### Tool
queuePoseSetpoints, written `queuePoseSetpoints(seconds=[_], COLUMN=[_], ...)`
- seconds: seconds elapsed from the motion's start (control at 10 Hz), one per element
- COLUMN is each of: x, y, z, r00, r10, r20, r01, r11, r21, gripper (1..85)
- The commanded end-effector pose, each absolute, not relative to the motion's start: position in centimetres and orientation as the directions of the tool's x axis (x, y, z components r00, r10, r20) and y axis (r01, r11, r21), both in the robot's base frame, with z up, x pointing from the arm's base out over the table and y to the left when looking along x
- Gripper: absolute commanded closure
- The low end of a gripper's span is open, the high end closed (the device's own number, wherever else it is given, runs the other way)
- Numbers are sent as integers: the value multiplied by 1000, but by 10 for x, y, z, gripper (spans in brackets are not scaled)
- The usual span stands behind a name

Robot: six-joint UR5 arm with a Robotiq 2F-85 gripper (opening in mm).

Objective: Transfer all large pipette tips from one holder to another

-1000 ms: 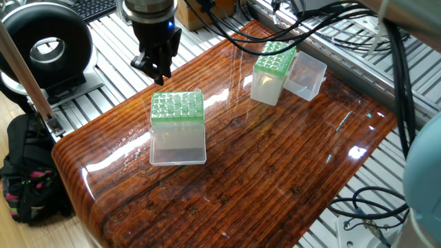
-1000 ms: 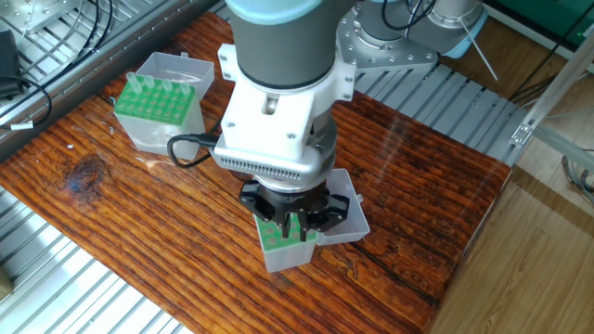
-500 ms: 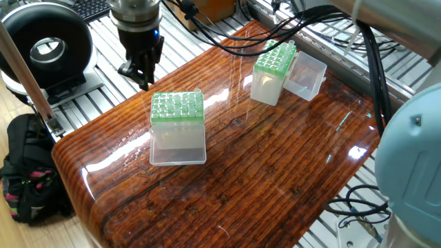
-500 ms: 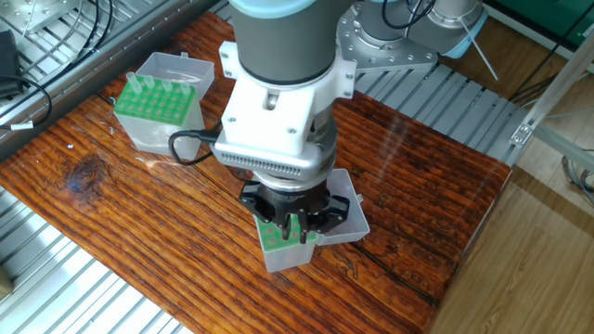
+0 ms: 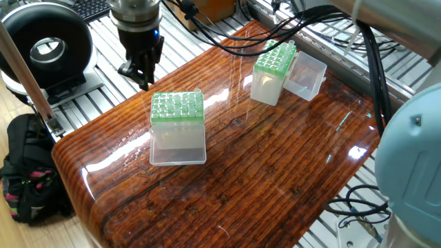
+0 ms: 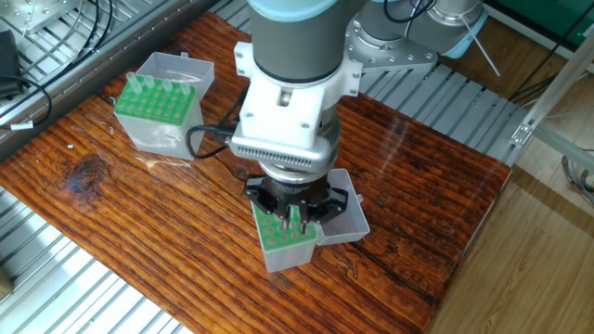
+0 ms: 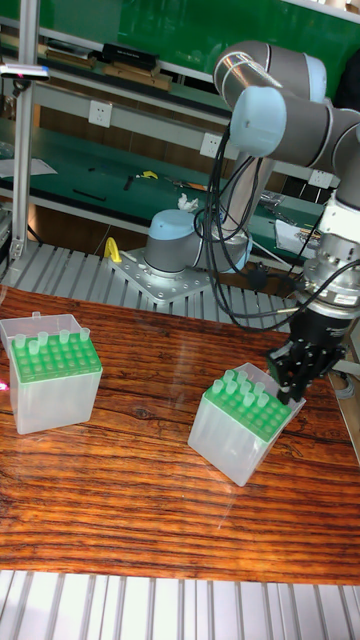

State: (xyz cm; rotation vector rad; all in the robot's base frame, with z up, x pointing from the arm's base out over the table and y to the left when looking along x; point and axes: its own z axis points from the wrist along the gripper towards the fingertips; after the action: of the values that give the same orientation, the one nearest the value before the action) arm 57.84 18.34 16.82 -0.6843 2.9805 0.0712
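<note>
My hand (image 7: 293, 385) hangs just above the far edge of the near green-topped box (image 7: 240, 425), whose large pipette tips (image 7: 243, 391) stand off to one side. My fingers look nearly together; whether they grip a tip I cannot tell. The other box (image 7: 50, 372) sits well apart across the tabletop (image 7: 150, 500). Risk: descending off-center could bend a tip or tilt the box.

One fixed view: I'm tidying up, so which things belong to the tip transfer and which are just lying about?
In use: near green-topped holder, far green-topped holder, large pipette tips, gripper.
Lying about: black backpack, black ring-shaped device, cables.
</note>
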Motion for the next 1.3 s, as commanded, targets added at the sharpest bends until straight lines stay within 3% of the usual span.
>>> queuePoseSetpoints(seconds=[0.0, 0.4, 0.7, 1.2], x=[581, 595, 574, 566], y=[173, 181, 173, 177], z=[155, 151, 146, 142], r00=[-891, -888, -857, -838], r10=[-449, -455, -515, -546], r20=[-71, -61, -3, 0], r01=[-451, -457, -515, -546], r11=[892, 889, 857, 837], r21=[24, 17, 30, 45], gripper=[587, 560, 510, 503])
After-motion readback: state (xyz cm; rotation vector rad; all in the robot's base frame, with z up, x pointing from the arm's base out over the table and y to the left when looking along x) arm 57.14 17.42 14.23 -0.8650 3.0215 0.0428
